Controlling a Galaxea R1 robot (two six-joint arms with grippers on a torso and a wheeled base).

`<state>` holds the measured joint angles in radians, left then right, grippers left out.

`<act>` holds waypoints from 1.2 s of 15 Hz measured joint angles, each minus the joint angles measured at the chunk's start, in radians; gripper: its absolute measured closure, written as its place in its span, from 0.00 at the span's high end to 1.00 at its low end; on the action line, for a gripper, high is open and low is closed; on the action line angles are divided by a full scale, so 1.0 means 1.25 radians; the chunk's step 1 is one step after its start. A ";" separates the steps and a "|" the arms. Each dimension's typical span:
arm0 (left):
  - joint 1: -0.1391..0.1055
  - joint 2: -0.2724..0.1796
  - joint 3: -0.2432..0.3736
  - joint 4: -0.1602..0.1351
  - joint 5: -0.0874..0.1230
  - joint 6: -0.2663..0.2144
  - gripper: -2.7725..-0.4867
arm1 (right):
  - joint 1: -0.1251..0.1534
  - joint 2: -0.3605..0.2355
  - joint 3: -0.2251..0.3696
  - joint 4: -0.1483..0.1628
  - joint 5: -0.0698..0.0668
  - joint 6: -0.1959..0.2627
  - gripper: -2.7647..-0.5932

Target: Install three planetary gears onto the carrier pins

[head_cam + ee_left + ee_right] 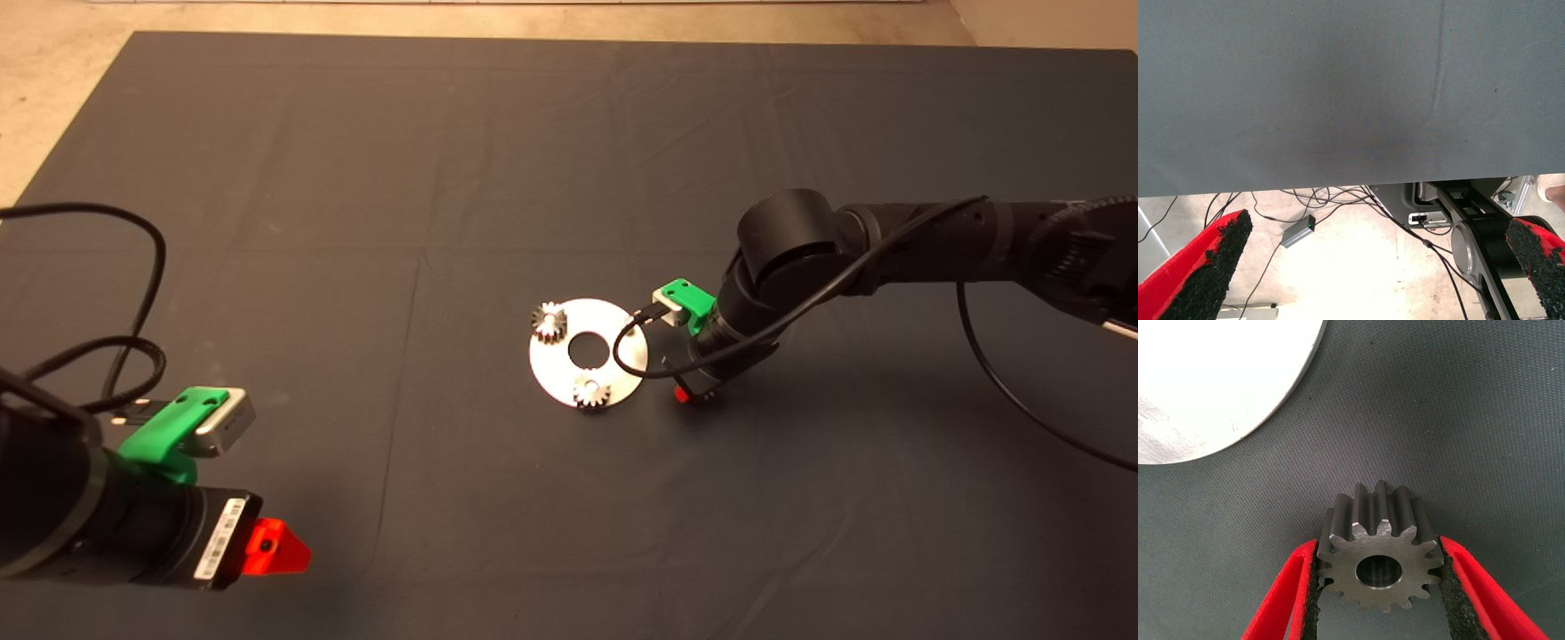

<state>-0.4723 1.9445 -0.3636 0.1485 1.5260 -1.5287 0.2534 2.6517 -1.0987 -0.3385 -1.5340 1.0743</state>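
Gripping third gear (1379,559) between its pads, R gripper (1378,587) sits just beside disc (622,351), low over mat (356,178). Two gears (548,319) (590,390) already on disc. L gripper (1371,267) parked lower left, fingers apart, holding nothing.

Disc (622,356): gears (549,320) at 10 and (590,390) at 6 o'clock take two spots; 2–3 o'clock edge crossed by right cable (633,342). Right gripper (686,393) hugs 4 o'clock. Bench (400,178) bare around; left gripper (277,547) well apart.
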 joint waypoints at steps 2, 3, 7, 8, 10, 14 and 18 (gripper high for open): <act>0.000 0.000 0.000 -0.003 0.000 0.000 1.00 | 0.000 0.000 0.000 0.001 0.000 0.000 0.22; 0.000 0.000 0.000 -0.004 0.000 0.000 1.00 | 0.001 0.000 0.000 0.003 0.000 0.001 0.22; 0.000 0.000 0.002 -0.012 0.000 0.000 1.00 | 0.026 0.010 -0.005 0.015 0.001 0.001 0.22; 0.000 0.000 0.003 -0.013 0.000 0.000 1.00 | 0.042 0.014 -0.007 0.020 0.001 0.001 0.22; 0.000 0.000 0.004 -0.017 0.000 0.000 1.00 | 0.069 0.020 -0.016 0.030 0.003 0.001 0.22; 0.000 0.000 0.004 -0.017 0.000 0.000 1.00 | 0.077 0.033 -0.040 0.047 0.000 0.000 0.22; 0.000 0.000 0.004 -0.030 0.000 0.000 1.00 | 0.093 0.077 -0.102 0.051 0.002 -0.018 0.22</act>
<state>-0.4723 1.9444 -0.3591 0.1107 1.5260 -1.5287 0.3694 2.7478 -1.2267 -0.2747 -1.5321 1.0512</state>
